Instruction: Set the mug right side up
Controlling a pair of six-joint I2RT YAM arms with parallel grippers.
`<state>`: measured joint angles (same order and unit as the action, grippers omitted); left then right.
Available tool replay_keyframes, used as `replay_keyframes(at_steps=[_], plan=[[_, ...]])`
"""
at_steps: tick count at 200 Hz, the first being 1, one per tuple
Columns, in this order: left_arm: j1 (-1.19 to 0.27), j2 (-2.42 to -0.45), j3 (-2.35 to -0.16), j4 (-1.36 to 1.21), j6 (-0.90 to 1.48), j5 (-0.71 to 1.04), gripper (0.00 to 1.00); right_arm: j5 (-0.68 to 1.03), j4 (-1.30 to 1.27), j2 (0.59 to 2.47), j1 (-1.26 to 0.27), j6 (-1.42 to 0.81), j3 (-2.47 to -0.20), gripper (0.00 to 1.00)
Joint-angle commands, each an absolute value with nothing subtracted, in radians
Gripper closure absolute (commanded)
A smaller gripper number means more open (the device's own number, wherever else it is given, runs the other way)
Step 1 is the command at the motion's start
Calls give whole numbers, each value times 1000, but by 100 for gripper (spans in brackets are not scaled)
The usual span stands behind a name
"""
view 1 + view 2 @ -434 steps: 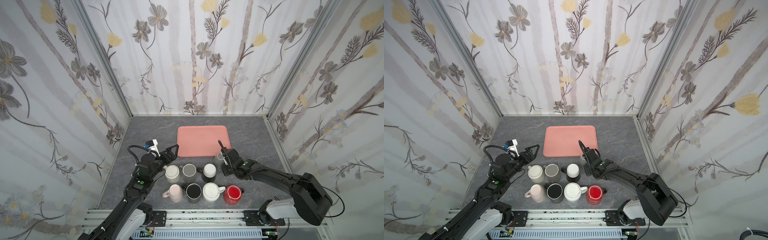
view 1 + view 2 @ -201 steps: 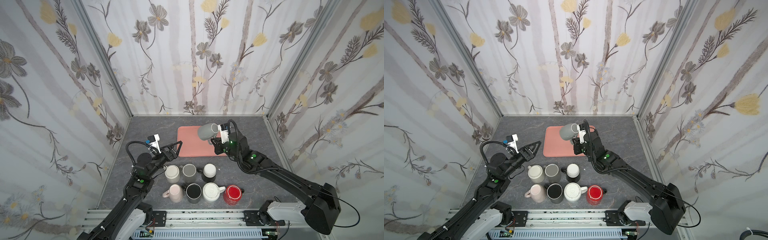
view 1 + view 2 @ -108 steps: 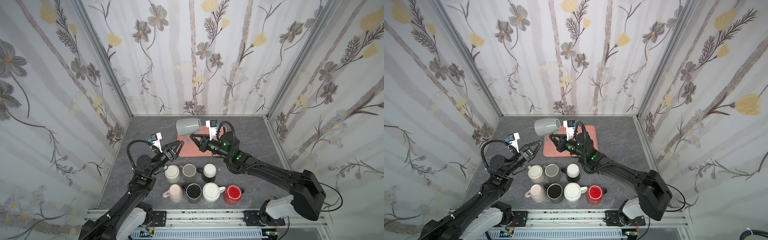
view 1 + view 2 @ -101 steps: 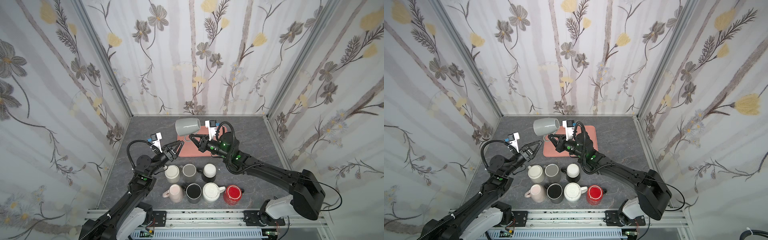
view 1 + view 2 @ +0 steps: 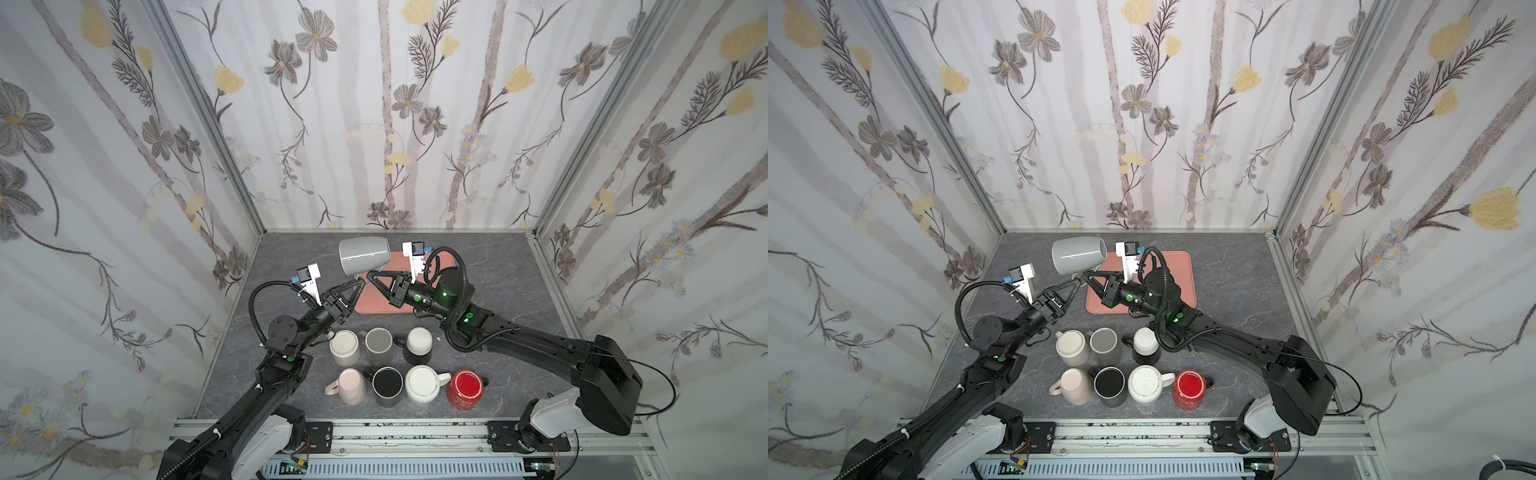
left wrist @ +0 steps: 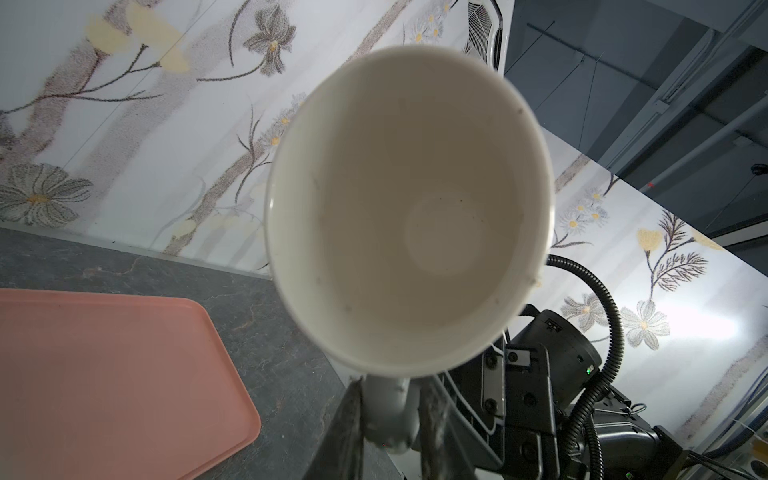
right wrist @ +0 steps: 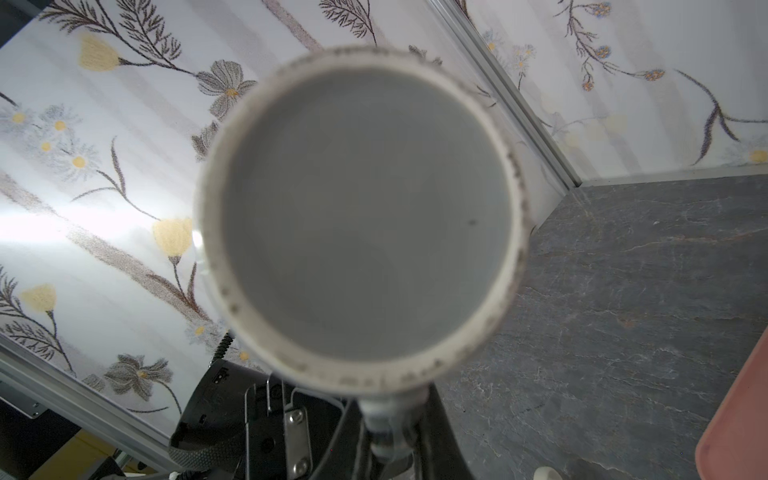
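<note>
The grey mug [image 5: 363, 255] hangs in the air on its side, clear of the table [image 5: 498, 266] and covering the far left corner of the pink tray [image 5: 374, 302] in both top views. Its mouth faces the left arm, its base the right arm. Under it the left gripper [image 5: 360, 282] and the right gripper [image 5: 371, 275] meet tip to tip, the right one pinching the handle, the left one closing on it. The seven other mugs [image 5: 386, 384] stand in two rows near the front edge, well apart from it.
</note>
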<state>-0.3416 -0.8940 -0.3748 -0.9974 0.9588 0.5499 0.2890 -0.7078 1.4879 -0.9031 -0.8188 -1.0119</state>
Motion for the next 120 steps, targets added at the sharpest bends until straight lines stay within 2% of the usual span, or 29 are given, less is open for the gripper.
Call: replay_keyframes(at_steps=[1, 15, 29, 75, 88, 95, 107, 120], plan=[[-350, -885, -393, -1012, 944, 550, 81, 293, -803, 1495, -910, -843, -1020, 100], [-355, -882, -400, -999, 940, 543, 75, 293, -799, 1497, -912, -844, -1016, 100], [-357, -883, -405, -993, 937, 540, 75, 290, -805, 1499, -913, -848, -1006, 100], [-365, -882, -424, -940, 916, 496, 100, 305, -794, 1499, -911, -849, -993, 100], [-367, -878, -436, -898, 896, 474, 100, 297, -776, 1486, -910, -840, -983, 91], [-368, -877, -445, -875, 884, 464, 100, 288, -764, 1476, -907, -830, -974, 84], [-370, -880, -473, -804, 856, 437, 100, 265, -729, 1445, -900, -809, -950, 65], [-373, -897, -531, -672, 796, 399, 100, 225, -684, 1405, -889, -780, -916, 57]])
